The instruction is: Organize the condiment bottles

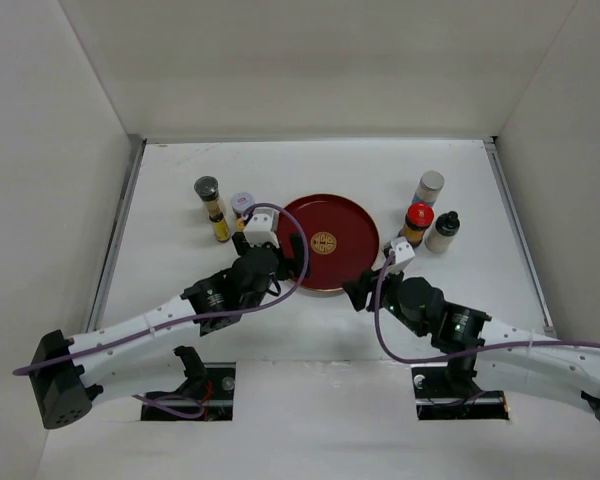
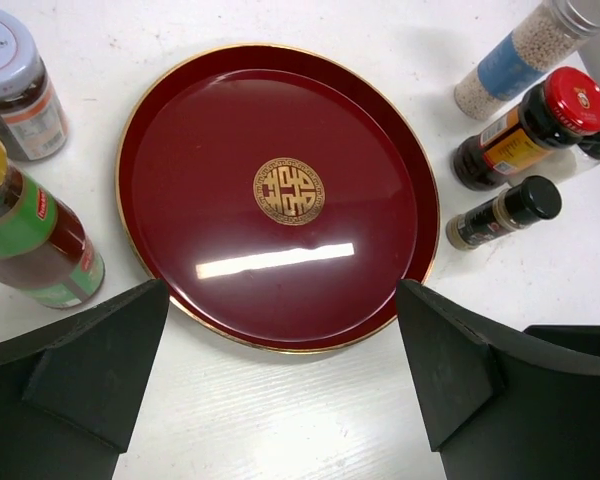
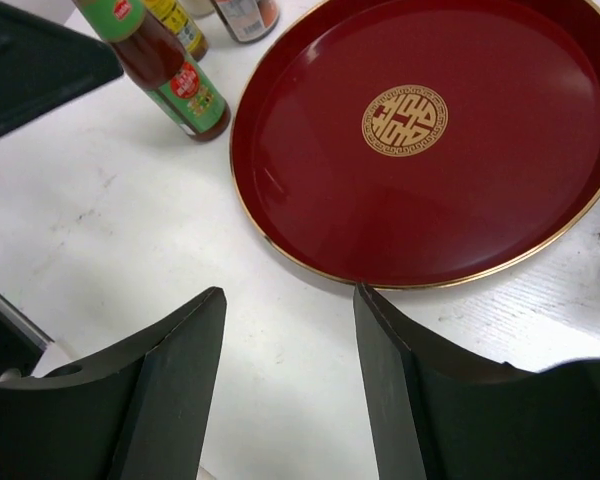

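Note:
The dark red round tray [image 1: 352,222] lies mid-table with nothing on it. To its left stand a grey-capped bottle [image 1: 208,190], a yellow bottle [image 1: 221,228] and a white-lidded jar [image 1: 243,204]. To its right stand a silver-capped bottle [image 1: 429,187], a red-capped bottle [image 1: 417,220] and a black-capped bottle [image 1: 443,232]. My left gripper [image 1: 288,252] is open and empty at the tray's left edge; in the left wrist view [image 2: 282,325] the tray [image 2: 200,130] lies just ahead. My right gripper [image 1: 360,290] is open and empty at the tray's near right edge; it also shows in the right wrist view [image 3: 290,300].
The left wrist view shows a yellow-capped green-label bottle [image 2: 30,240] and a jar [image 2: 15,85] left of the tray, and the right-hand bottles [image 2: 525,130] beyond it. The right wrist view shows the tray [image 3: 500,180] and a green-label bottle [image 3: 165,70]. White walls enclose the table.

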### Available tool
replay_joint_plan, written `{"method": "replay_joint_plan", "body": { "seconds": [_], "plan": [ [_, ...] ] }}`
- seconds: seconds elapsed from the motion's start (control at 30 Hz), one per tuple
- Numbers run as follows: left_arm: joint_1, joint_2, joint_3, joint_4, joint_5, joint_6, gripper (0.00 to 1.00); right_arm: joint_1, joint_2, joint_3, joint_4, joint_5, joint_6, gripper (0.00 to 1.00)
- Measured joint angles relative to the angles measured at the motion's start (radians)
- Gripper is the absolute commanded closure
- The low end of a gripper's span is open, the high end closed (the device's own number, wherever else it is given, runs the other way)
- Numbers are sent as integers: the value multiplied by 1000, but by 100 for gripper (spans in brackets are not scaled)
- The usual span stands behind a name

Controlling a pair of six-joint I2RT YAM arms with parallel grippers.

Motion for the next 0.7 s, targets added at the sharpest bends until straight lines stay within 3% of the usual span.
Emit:
{"method": "replay_joint_plan", "body": {
  "seconds": [0.07,0.17,0.27,0.57,0.6,0.67,0.7],
  "plan": [
    [7,0,0,0,0,8,0,0,0,-3,0,-2,0,49],
    [24,1,0,4,-2,24,0,0,9,-3,9,-6,7,72],
    [28,5,1,11,-10,46,0,0,45,-3,18,-7,22,86],
    [-13,-47,22,68,-82,166,0,0,142,5,48,-8,29,90],
    [-13,-65,26,75,-96,177,10,0,142,5,58,-8,27,90],
    [-10,-101,35,91,-121,189,51,-1,142,5,76,-12,27,90],
    [-3,-116,40,95,-135,199,58,-5,142,5,84,-18,26,90]
  ]
}}
